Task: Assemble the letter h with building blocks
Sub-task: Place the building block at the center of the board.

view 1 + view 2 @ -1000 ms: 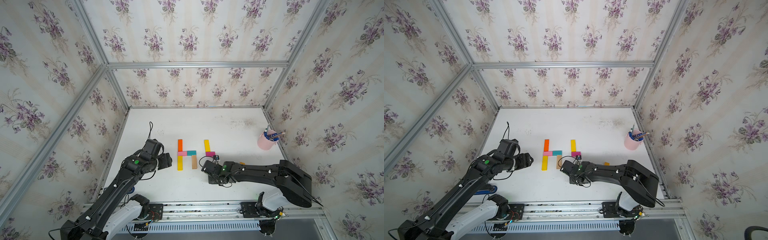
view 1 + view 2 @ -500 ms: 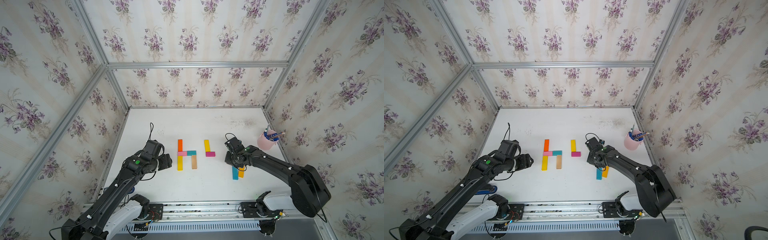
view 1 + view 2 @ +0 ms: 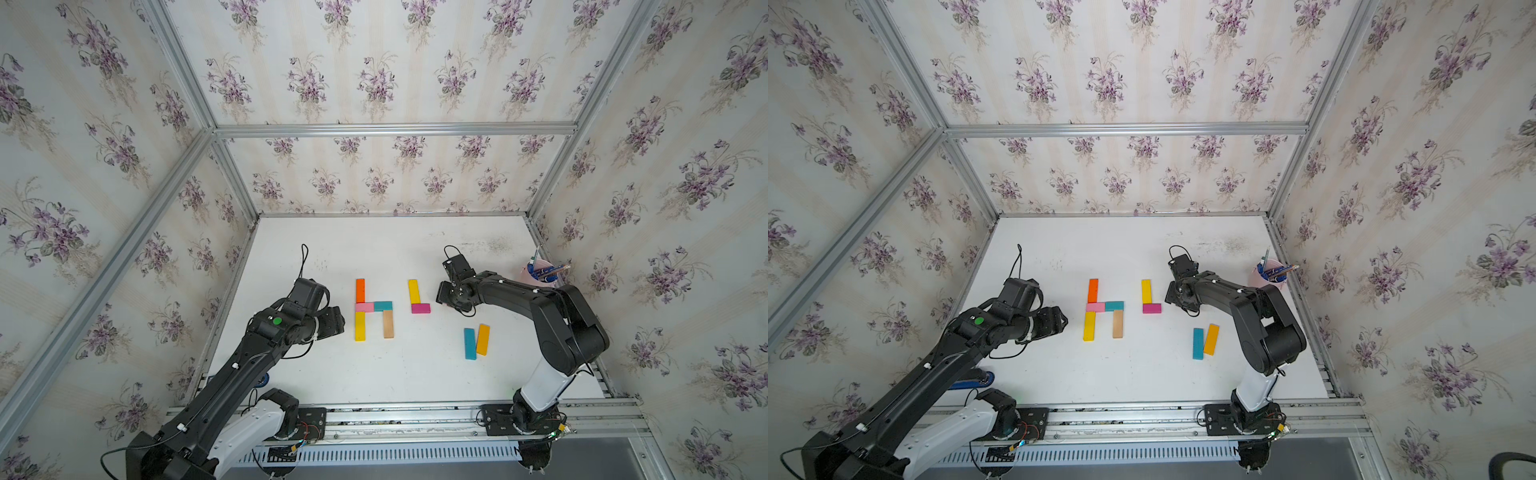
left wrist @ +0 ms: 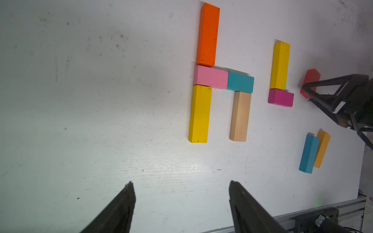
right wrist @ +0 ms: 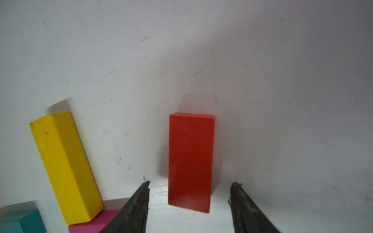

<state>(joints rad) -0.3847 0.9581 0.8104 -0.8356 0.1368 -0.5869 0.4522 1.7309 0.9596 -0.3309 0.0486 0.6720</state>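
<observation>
Red block (image 5: 191,153) near the magenta block (image 5: 90,225): my right claw (image 5: 191,183) just opened wide astride it, so moving off's next.

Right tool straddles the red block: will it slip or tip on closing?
The red block looks rigid painted wood, so it likely won't flex. Lying flat, it should not tip or roll. Its smooth sides may slip if the open right tool closes off-centre.
</observation>
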